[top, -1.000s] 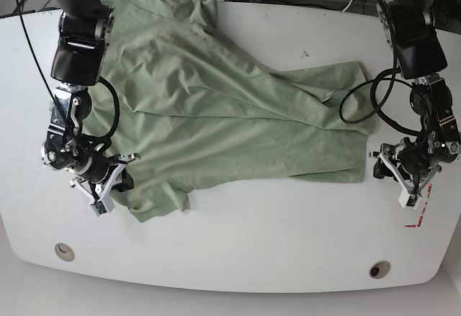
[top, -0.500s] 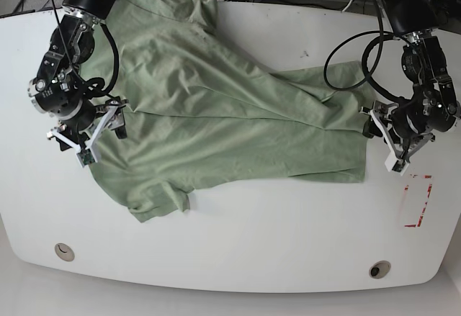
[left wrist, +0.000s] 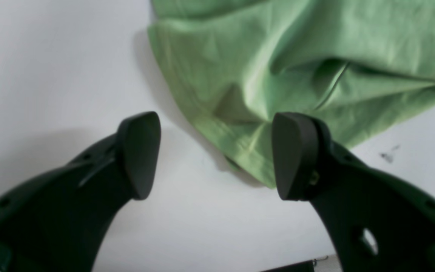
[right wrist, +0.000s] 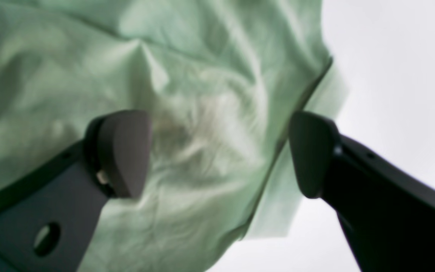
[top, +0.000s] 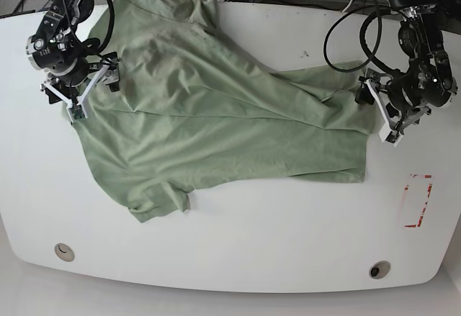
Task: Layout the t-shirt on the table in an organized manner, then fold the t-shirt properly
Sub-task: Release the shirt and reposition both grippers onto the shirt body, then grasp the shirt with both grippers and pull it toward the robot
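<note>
The right claw [top: 81,93] hangs open above the t-shirt [top: 216,122] edge, probably positioned to pinch fabric. The shirt lies crumpled across the table [top: 238,251]. The left claw [top: 383,111], also open, straddles the opposite edge for spreading.

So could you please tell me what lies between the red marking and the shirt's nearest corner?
Nothing; the base view shows only bare white table between the red marking and the shirt.
</note>
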Controlling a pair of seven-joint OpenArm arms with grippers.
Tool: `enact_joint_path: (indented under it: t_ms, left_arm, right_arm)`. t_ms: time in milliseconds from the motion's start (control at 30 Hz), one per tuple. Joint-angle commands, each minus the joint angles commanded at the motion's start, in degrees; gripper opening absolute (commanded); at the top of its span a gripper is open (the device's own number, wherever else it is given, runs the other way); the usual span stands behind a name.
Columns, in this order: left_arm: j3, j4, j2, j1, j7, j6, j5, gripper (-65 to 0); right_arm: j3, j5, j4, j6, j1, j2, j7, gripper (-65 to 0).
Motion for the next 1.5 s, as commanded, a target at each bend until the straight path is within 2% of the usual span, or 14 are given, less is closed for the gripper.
enact_joint_path:
  t_ms: [133, 200, 267, 300, 367, 400, 467, 600, 733, 867, 1100, 1300, 1500]
  left_arm:
    - [0.00, 1.14, 1.49, 0.35, -0.09, -0.26, -0.09, -26.0]
    - [0.00, 1.49, 2.46, 0.18, -0.09, -0.35, -0.09, -29.9]
    - [0.00, 1.49, 3.87, -0.79, -0.18, -0.35, -0.09, -35.7]
    - [0.00, 1.49, 4.31, -1.14, -0.18, -0.35, 0.00, -36.8]
    - [0.00, 1.41, 6.59, -2.73, -0.18, -0.09, 0.18, -41.4]
    - [0.00, 1.41, 7.03, -3.16, -0.26, 0.00, 0.18, -42.5]
    - [0.00, 1.14, 8.09, -4.75, -0.79, 0.09, 0.26, -43.6]
    - [0.00, 0.70, 9.49, -8.44, -4.75, 0.09, 1.49, -43.9]
    - [1.41, -2.46, 11.16, -12.48, -6.68, 0.09, 6.51, -43.9]
    - [3.25, -10.90, 12.92, -18.55, -7.38, -0.18, 12.48, -43.9]
    - [3.69, -23.12, 14.07, -21.10, -13.54, 0.00, 16.09, -43.9]
    - [3.52, -31.38, 13.71, -22.33, -16.62, 0.00, 16.18, -43.9]
    - [3.60, -37.98, 11.16, -22.33, -22.51, 0.00, 16.18, -43.9]
  right_arm:
    - [-0.09, 0.00, 0.00, 0.00, -0.79, -0.26, 0.00, -10.6]
    - [-0.09, 0.00, 0.00, 0.00, -0.53, -1.23, 0.00, -13.2]
    - [-0.18, 0.00, 0.00, 0.00, -0.26, -1.93, 0.00, -19.3]
    - [-0.26, 0.00, 0.00, 0.00, -0.18, -2.02, 0.00, -20.8]
    - [-1.14, 0.00, -0.09, 0.00, 1.67, -2.11, 0.00, -28.7]
    - [-1.85, 0.00, -0.18, 0.00, 2.55, -2.11, 0.00, -30.6]
    - [-3.60, -0.26, -0.35, 0.00, 3.96, -2.02, 0.00, -34.2]
    - [-6.07, -0.35, -3.43, 0.00, 9.14, -2.02, 0.09, -39.8]
    - [-7.38, -0.44, -9.76, 0.00, 14.77, -1.85, 0.18, -45.2]
    - [-8.00, -0.53, -21.01, 0.00, 21.45, -1.41, 0.44, -52.0]
    - [-8.09, -0.53, -33.23, 0.00, 25.58, -0.09, 2.64, -54.4]
    - [-8.09, -0.53, -35.78, 0.00, 25.23, 0.09, 3.87, -54.2]
    - [-8.18, -0.53, -39.82, 0.00, 24.62, 1.14, 6.07, -54.2]
